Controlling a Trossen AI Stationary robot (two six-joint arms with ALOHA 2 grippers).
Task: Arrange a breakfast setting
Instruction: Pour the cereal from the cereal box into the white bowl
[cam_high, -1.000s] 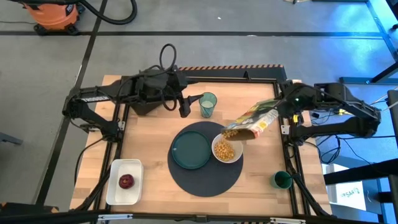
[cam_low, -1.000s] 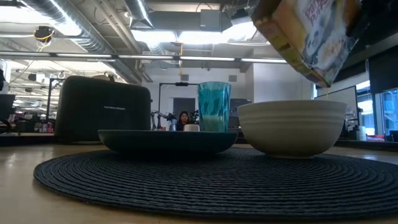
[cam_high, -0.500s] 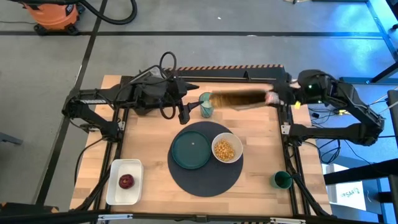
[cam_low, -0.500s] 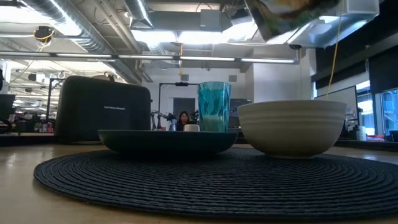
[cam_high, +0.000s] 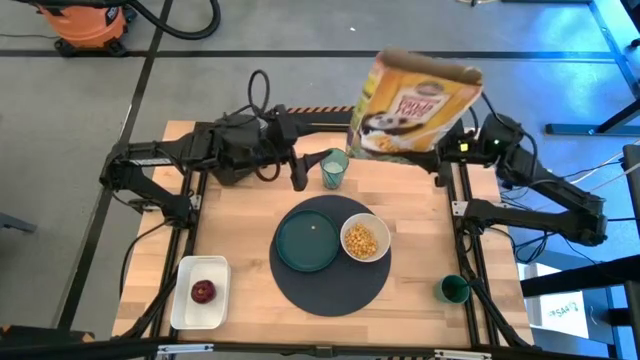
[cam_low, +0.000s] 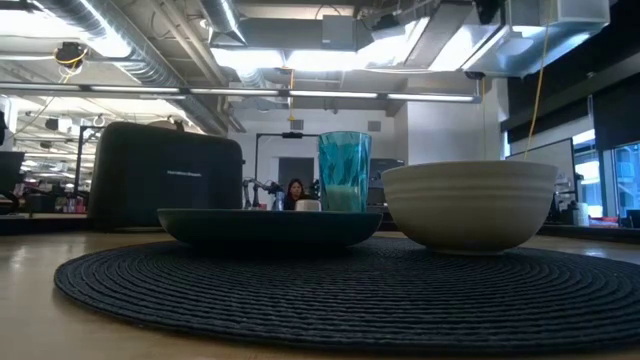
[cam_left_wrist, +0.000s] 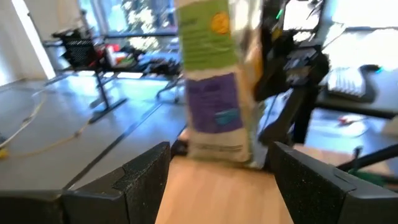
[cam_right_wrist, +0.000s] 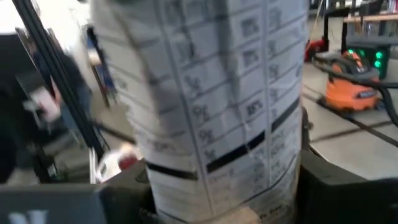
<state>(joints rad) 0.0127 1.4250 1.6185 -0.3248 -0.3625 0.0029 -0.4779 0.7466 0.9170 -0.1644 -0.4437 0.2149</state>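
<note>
My right gripper (cam_high: 441, 163) is shut on a yellow cereal box (cam_high: 412, 105), held high over the table's far right part with its open top up. The box fills the right wrist view (cam_right_wrist: 211, 99). The white bowl (cam_high: 364, 240) holds yellow cereal and stands beside the teal plate (cam_high: 308, 241) on the round dark-blue mat (cam_high: 330, 285). My left gripper (cam_high: 297, 177) is open and empty, next to a teal cup (cam_high: 334, 168). A red fruit (cam_high: 204, 291) lies in the white tray (cam_high: 184, 303). The dark-green mug (cam_high: 453, 290) stands near the right edge. No bagel shows. My right gripper pinches the cereal box between its two fingers (cam_right_wrist: 127, 190), one on each side, near the box's bottom end (cam_right_wrist: 230, 186). The fingers come level from the table's right side and lie across the box. The box stands upright and is lifted clear of the table.
The black toaster (cam_low: 165, 175) stands at the far left, mostly under my left arm in the high view. Bare wood lies to the right of the mat. A person shows far off in the room behind the table (cam_low: 295, 190).
My right gripper has swung toward the table's far side and up. It has turned the cereal box from tipped, mouth down over the bowl, to upright with the open top up. The box has left the low view.
</note>
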